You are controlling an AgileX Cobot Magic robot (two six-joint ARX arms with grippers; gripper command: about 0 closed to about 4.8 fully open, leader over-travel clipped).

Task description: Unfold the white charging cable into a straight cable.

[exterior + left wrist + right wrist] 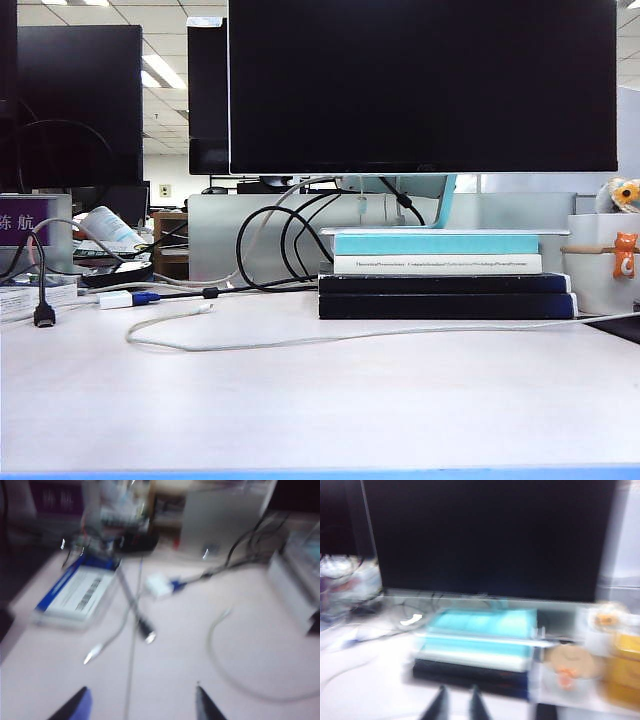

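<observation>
Your left gripper [141, 705] hangs over the bare table [320, 410] with its fingers apart and nothing between them, and your right gripper [456, 707] has its two dark fingers almost together, with only a narrow gap, also holding nothing. Beyond the left gripper you see the white charging cable [220, 665] lying on the table in one long shallow curve; it runs in front of the stack of books [445, 275], below the big monitor [420, 85].
</observation>
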